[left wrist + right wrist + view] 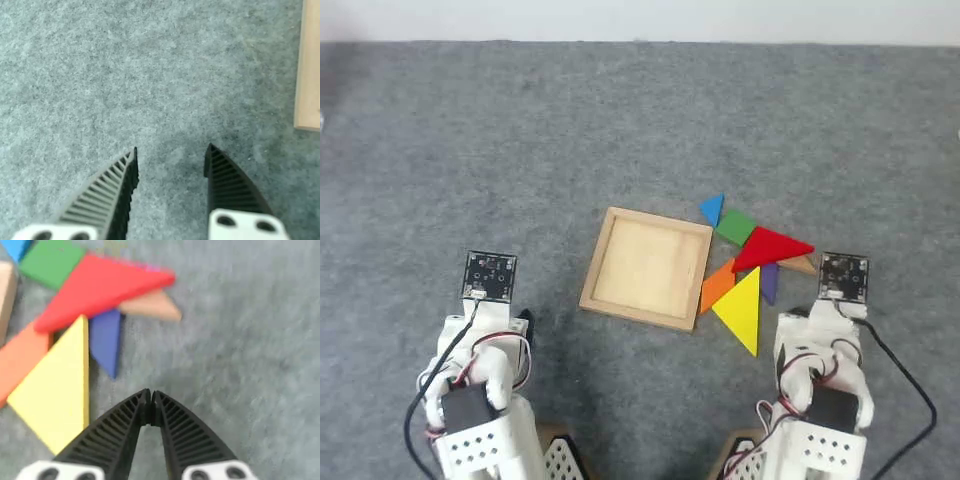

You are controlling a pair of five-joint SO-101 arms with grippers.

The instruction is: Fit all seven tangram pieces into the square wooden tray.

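Note:
The square wooden tray (603,262) lies on the grey carpet in the middle, with nothing inside it; its edge (306,75) shows in the left wrist view. To its right the pieces lie in a cluster: blue triangle (713,208), green square (734,226), red triangle (770,247), orange piece (717,284), yellow triangle (743,309), purple piece (769,282) and a tan triangle (800,264). My left gripper (171,157) hovers open over bare carpet left of the tray. My right gripper (150,399) is shut on nothing, just short of the purple piece (105,340) and yellow triangle (57,390).
Grey carpet covers the whole table, with a pale wall strip (640,20) along the far edge. Both arm bases (480,420) stand at the near edge. Open carpet stretches left of and beyond the tray.

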